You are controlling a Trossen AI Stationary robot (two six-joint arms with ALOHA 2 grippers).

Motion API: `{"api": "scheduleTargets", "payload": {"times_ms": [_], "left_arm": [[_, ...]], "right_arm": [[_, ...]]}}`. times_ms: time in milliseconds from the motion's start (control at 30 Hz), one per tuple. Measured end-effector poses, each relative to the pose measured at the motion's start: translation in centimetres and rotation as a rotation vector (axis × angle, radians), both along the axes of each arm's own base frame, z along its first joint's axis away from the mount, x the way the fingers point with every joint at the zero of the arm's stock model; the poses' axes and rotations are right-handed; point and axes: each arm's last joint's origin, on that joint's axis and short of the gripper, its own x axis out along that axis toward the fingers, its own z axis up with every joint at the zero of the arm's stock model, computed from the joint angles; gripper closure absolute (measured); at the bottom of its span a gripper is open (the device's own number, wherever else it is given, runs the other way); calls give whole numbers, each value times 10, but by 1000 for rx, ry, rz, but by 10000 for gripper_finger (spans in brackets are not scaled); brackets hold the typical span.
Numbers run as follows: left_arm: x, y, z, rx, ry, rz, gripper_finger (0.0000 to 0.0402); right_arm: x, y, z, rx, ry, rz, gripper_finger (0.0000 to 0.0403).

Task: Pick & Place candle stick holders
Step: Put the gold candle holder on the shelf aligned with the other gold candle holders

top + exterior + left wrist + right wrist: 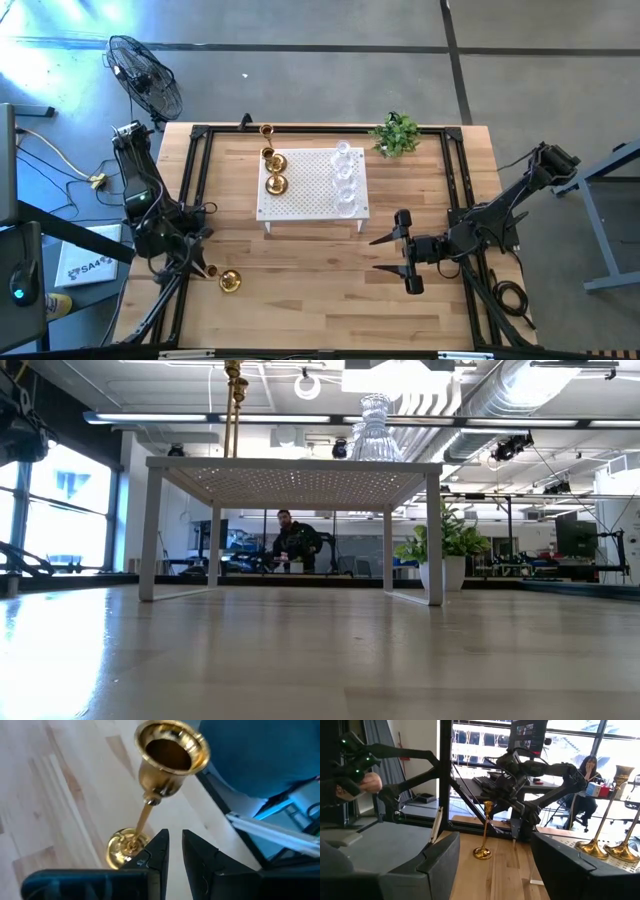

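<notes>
Two dark fingers (pixel 165 857) of the left gripper (pixel 203 268) fill the bottom of the left wrist view, standing close together with a narrow slit between them and nothing clamped in it. Just beside one fingertip stands a shiny gold brass candle stick holder with a round flared base, thin stem and cup top (pixel 150 805), upright on the pale wooden table (pixel 320 310); whether the finger touches its base cannot be told. From above, this brass holder (pixel 230 282) sits just beyond the left jaws, near the table's front left corner.

The right gripper (pixel 386 253) hangs over the table's right half, jaws spread wide and empty, pointing toward the left gripper, well apart from it. Ahead of and to one side of those open jaws stands a white perforated stand (pixel 312 185), carrying more gold brass holders (pixel 275 173) along one edge and clear glass holders (pixel 345 180) along the other. A small green plant (pixel 396 134) stands beyond the stand.
</notes>
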Motion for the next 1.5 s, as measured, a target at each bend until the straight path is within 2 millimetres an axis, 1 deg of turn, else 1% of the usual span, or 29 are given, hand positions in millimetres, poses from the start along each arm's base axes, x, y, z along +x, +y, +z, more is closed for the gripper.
{"api": "scheduleTargets", "payload": {"times_ms": [100, 333, 433, 700, 1133, 1333, 1500], "left_arm": [[0, 0, -3, 12, -2, 1, 351], [0, -1, -22, 50, 14, -26, 352], [1, -2, -26, 52, 6, -33, 360], [2, -4, -24, 45, -38, -26, 384], [2, -4, -25, 14, -5, 14, 385], [2, 0, -28, 27, 22, 91, 385], [2, 0, -28, 22, 26, 98, 385]], "right_arm": [[0, 0, 0, 0, 0, 0, 167], [0, 0, 0, 0, 0, 0, 167], [0, 0, 0, 7, 1, 0, 167], [0, 0, 0, 7, 1, 0, 167], [0, 0, 0, 7, 2, 0, 167], [0, 0, 0, 7, 2, 0, 167], [0, 0, 0, 7, 2, 0, 167]]}}
